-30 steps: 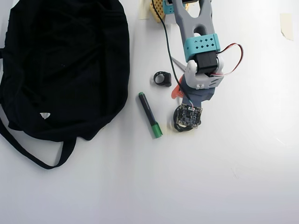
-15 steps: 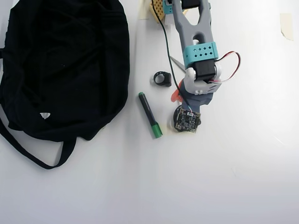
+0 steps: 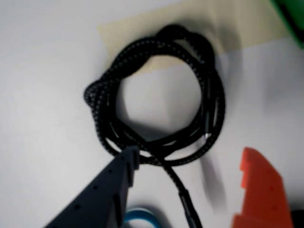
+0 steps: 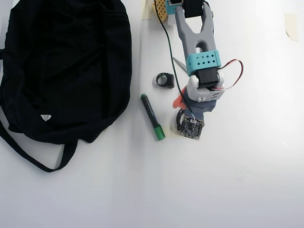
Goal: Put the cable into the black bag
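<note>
in the wrist view, your gripper (image 3: 187,164) stands wide apart, the dark blue finger (image 3: 102,192) coming in at 7 o'clock with its tip just touching the lower left of the coil, the orange finger (image 3: 259,190) at 5 o'clock clear of it. the cable (image 3: 159,95) lies flat as a braided black loop in the middle, partly on a strip of beige tape (image 3: 190,23), its tail running down toward 6 o'clock between the fingers. nothing is gripped yet. in the overhead view, your arm (image 4: 199,52) has shifted a little over the last second, out and down over the coil, so you look to be lining up the pinch. the cable is almost hidden under the wrist camera board (image 4: 192,127). the black bag (image 4: 66,71) sits well apart at 9 o'clock, with the green-tipped marker (image 4: 152,117) and a small black ring (image 4: 165,80) between.
</note>
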Controlling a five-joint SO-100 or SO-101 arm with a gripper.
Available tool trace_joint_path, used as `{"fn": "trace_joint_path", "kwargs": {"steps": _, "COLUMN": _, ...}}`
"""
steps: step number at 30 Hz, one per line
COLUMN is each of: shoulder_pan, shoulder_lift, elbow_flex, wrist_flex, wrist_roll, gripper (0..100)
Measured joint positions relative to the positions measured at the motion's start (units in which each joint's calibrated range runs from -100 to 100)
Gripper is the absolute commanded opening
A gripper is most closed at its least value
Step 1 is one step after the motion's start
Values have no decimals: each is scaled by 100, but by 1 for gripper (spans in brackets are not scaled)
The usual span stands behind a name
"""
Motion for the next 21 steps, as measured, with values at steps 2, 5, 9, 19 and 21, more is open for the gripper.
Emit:
{"fn": "trace_joint_path", "kwargs": {"steps": 2, "shoulder_pan": 37, "shoulder_lift": 25, "elbow_flex": -55, "wrist_flex": 0, "wrist_roll": 0, "gripper": 27}}
{"fn": "trace_joint_path", "kwargs": {"steps": 5, "shoulder_pan": 88, "shoulder_lift": 25, "elbow_flex": -63, "wrist_flex": -94, "wrist_roll": 0, "gripper": 27}}
{"fn": "trace_joint_path", "kwargs": {"steps": 9, "shoulder_pan": 184, "shoulder_lift": 25, "elbow_flex": -63, "wrist_flex": -129, "wrist_roll": 0, "gripper": 27}}
{"fn": "trace_joint_path", "kwargs": {"steps": 19, "shoulder_pan": 235, "shoulder_lift": 399, "elbow_flex": -299, "wrist_flex": -163, "wrist_roll": 0, "gripper": 27}}
{"fn": "trace_joint_path", "kwargs": {"steps": 21, "shoulder_pan": 235, "shoulder_lift": 432, "elbow_flex": -338, "wrist_flex": -163, "wrist_roll": 0, "gripper": 27}}
